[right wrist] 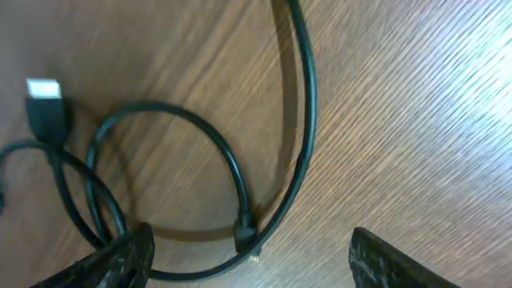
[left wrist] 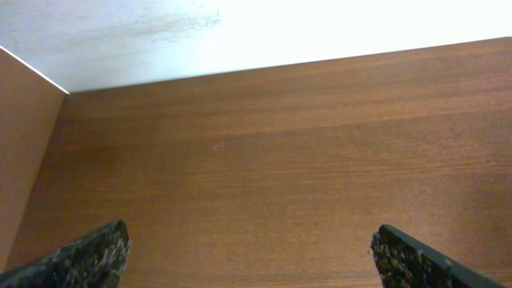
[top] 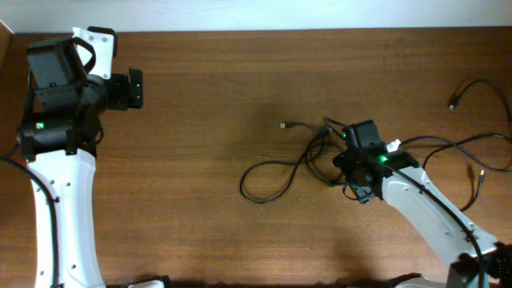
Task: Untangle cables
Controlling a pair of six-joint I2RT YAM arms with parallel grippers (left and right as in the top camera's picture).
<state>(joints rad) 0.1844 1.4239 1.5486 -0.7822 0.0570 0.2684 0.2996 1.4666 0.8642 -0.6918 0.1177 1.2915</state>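
Observation:
Tangled thin black cables (top: 298,160) lie at the table's middle right. One loop (top: 268,182) spreads left and a metal-tipped plug (top: 284,126) points left. My right gripper (top: 342,164) hovers low over the tangle, open. In the right wrist view its fingers (right wrist: 252,268) straddle crossing cords (right wrist: 300,120). A small plug (right wrist: 245,237) lies between them and a USB plug (right wrist: 44,100) lies at the left. More cable ends (top: 454,102) trail at the far right. My left gripper (top: 136,88) is open and empty at the far left, over bare wood (left wrist: 256,260).
The wooden table (top: 200,120) ends at a pale wall along the back edge (left wrist: 240,32). Thicker arm cabling (top: 480,144) runs beside the right arm. A side panel (left wrist: 24,160) stands at the table's left edge.

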